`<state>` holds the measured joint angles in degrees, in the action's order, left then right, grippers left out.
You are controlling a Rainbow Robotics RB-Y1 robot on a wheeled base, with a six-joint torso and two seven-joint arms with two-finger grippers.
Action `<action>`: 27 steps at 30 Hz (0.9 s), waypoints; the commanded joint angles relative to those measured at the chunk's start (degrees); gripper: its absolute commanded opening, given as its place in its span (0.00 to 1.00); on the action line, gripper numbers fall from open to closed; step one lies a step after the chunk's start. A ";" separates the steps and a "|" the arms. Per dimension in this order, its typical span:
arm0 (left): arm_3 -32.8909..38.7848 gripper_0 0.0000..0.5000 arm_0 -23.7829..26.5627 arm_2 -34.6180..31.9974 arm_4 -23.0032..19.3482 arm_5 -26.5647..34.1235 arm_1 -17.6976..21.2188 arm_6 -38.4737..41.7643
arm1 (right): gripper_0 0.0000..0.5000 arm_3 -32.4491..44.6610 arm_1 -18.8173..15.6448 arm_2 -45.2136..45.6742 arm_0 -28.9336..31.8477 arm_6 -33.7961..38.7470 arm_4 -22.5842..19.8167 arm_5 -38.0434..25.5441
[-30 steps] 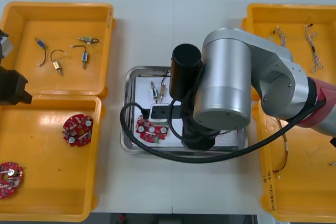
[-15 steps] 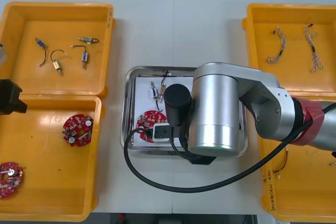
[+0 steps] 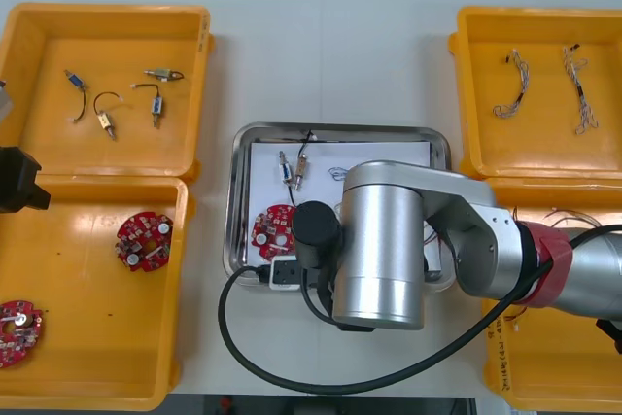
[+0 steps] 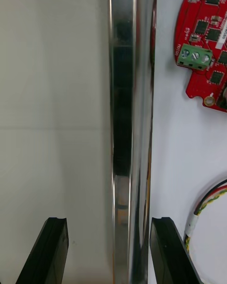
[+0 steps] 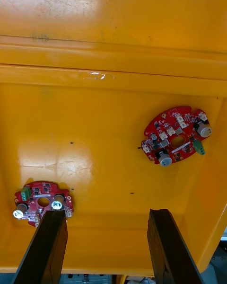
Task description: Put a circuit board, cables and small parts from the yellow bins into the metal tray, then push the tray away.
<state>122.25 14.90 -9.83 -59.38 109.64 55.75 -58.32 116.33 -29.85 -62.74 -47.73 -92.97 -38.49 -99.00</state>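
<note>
Bare table (image 3: 321,46) lies open beyond the far edge of the metal tray (image 3: 340,128). The tray sits between the yellow bins (image 3: 107,26) with its long side running left to right. Your right gripper (image 4: 108,222) is at the tray's near edge, fingers apart. The shiny rim runs lengthwise between them, with one finger outside and one inside. A circuit board (image 4: 208,38) lies inside the tray, well ahead of the inner finger, and a red and yellow cable (image 4: 210,201) lies just beside that finger. Your left gripper (image 5: 106,213) hangs over the nearer left bin, fingers apart.

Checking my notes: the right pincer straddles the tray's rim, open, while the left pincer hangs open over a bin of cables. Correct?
Not cables: the left pincer hangs open over a bin of boards, as the left wrist view shows. The right pincer does straddle the tray's rim, open.
</note>
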 commanded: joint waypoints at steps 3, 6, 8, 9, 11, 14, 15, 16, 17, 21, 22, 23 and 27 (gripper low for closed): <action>1.68 1.00 -0.84 -1.51 -0.39 0.36 2.78 -0.83 | 1.00 0.56 2.52 -2.39 1.67 0.16 3.42 1.09; 1.68 1.00 -0.84 -1.51 -0.39 0.36 2.78 -0.83 | 1.00 0.56 2.43 -3.27 1.76 0.33 3.95 1.44; 1.68 1.00 -0.84 -1.51 -0.39 0.36 2.78 -0.83 | 1.00 0.56 2.43 -3.62 1.76 0.59 3.95 1.79; 1.68 1.00 -0.84 -1.51 -0.39 0.36 2.78 -0.83 | 1.00 0.56 2.34 -3.88 1.76 0.86 4.21 1.97; 1.68 1.00 -0.84 -1.51 -0.39 0.36 2.78 -0.83 | 1.00 0.56 2.43 -4.23 1.67 0.95 4.65 2.23; 1.68 1.00 -0.84 -1.51 -0.39 0.36 2.78 -0.83 | 1.00 0.56 2.34 -4.94 1.67 1.12 5.79 2.76; 1.68 1.00 -0.84 -1.51 -0.39 0.36 2.78 -0.83 | 1.00 0.48 2.43 -5.02 1.67 1.12 6.06 2.94; 1.68 1.00 -0.84 -1.51 -0.39 0.36 2.78 -0.83 | 1.00 0.04 2.43 -5.02 1.67 1.12 5.88 3.02; 1.68 1.00 -0.84 -1.51 -0.39 0.36 2.78 -0.83 | 1.00 -0.31 2.52 -5.02 1.67 1.03 5.71 3.20; 1.68 1.00 -0.84 -1.51 -0.39 0.36 2.78 -0.83 | 1.00 -3.22 3.48 -5.11 1.67 1.12 5.88 3.99; 1.68 1.00 -0.84 -1.51 -0.39 0.36 2.78 -0.83 | 1.00 -3.30 3.66 -5.02 1.67 1.12 6.32 4.08; 1.68 1.00 -0.84 -1.51 -0.39 0.36 2.78 -0.83 | 1.00 -3.30 3.66 -5.02 1.67 1.12 6.50 4.17; 1.68 1.00 -0.84 -1.51 -0.39 0.36 2.78 -0.83 | 1.00 -3.57 4.10 -5.11 1.67 1.21 6.67 4.52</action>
<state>122.27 14.90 -9.83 -59.38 109.64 55.77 -58.32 113.25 -27.25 -67.01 -46.45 -92.87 -32.35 -95.26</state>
